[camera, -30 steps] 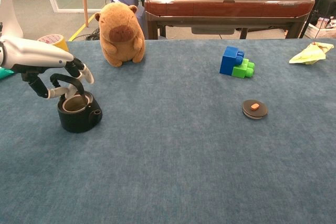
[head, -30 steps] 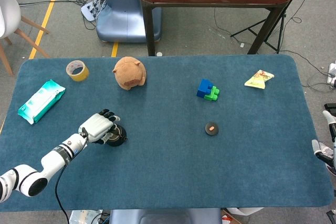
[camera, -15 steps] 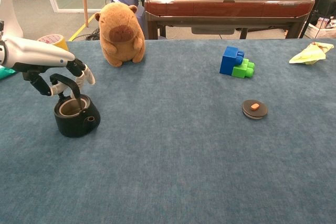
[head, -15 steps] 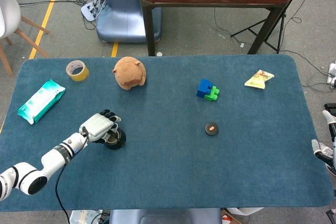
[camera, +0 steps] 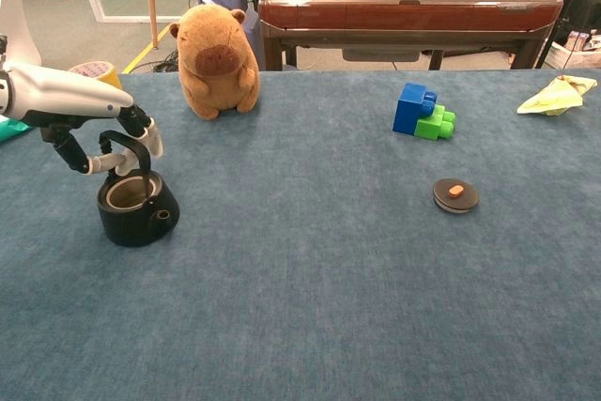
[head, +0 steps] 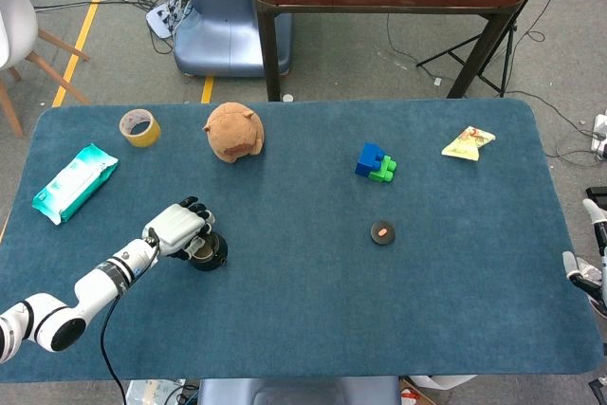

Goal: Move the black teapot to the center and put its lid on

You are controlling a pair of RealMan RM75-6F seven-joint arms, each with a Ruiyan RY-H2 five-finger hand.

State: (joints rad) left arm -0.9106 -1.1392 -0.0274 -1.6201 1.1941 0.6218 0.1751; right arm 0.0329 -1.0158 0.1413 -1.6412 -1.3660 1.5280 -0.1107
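Bare blue tablecloth [camera: 310, 279] stretches wide to the right of the left hand [head: 176, 228] — the lid [camera: 455, 195] lies out there, well apart. Black teapot [camera: 137, 207] stands upright directly under the hand, mouth uncovered, spout facing the near right table corner. Fingers [camera: 117, 159] curl around its arched handle [camera: 131, 143] — gripping it. Right hand is at the right edge of view.
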